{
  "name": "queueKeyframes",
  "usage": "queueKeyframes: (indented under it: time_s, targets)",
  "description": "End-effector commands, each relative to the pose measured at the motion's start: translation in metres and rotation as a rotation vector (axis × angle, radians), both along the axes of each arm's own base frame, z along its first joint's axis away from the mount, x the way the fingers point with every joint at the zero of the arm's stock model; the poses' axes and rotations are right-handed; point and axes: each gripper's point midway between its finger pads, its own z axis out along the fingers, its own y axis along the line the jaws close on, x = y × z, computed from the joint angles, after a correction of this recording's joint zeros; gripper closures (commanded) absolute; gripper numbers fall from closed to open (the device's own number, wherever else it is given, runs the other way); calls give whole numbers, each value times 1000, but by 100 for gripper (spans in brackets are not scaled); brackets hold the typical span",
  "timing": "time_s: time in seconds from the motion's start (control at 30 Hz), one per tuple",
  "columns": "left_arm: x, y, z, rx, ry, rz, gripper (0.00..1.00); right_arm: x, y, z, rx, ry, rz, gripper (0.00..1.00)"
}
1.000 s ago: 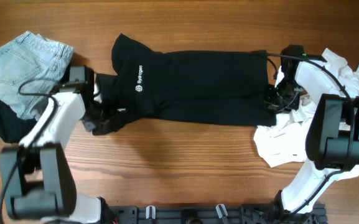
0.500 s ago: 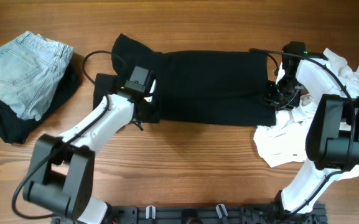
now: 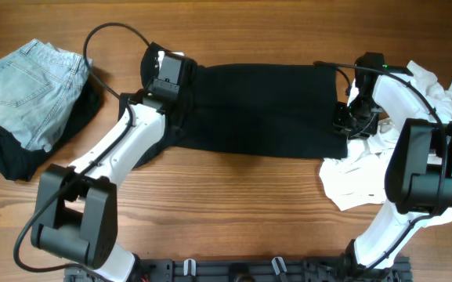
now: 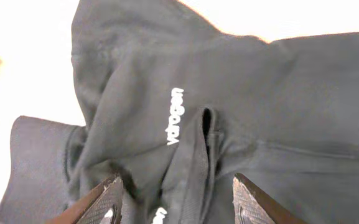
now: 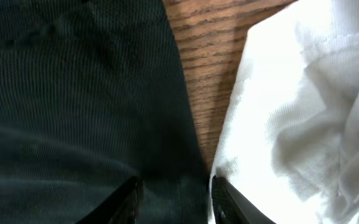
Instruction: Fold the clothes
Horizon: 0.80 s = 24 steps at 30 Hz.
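Note:
A black T-shirt lies spread across the middle of the wooden table, with its left sleeve folded in over the body. My left gripper hangs over the shirt's upper left. In the left wrist view its jaws are about half open over bunched black cloth with a white logo. My right gripper rests at the shirt's right edge. In the right wrist view its jaws stand apart over the black hem.
Light blue jeans lie at the far left on a dark garment. A pile of white clothes sits at the right, touching the shirt's edge, and shows in the right wrist view. Bare wood is in front.
My left arm swung from the shirt's lower left sleeve up and right to its upper left. The sleeve is now folded in and the logo is hidden from above. The right arm stayed still.

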Motion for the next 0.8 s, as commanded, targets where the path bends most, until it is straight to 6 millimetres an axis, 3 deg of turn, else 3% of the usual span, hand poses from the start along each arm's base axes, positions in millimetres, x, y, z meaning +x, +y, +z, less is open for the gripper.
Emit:
queueKeyframes:
  time_s: [0.0, 0.17, 0.27, 0.3, 0.5, 0.63, 0.77]
  targets:
    - [14, 15, 21, 3, -64, 38, 34, 15, -6, 12, -22, -46, -13, 58]
    - [43, 25, 45, -225, -96, -15, 32, 52, -9, 66, -36, -214, -13, 46]
    - [64, 48, 35, -322, -75, 1, 28, 70, 9, 98, 61, -330, 50, 41]
    - [79, 53, 19, -345, -65, -20, 26, 69, 12, 99, 77, -330, 50, 39]
    - [134, 56, -34, -349, -139, -46, 24, 61, 13, 98, 83, -299, 49, 39]
    - [162, 56, -54, -350, -199, -56, 27, 65, 20, 99, 125, -318, 54, 38]
    - [173, 58, -62, -346, -241, -54, 30, 70, 23, 101, 140, -339, 57, 35]
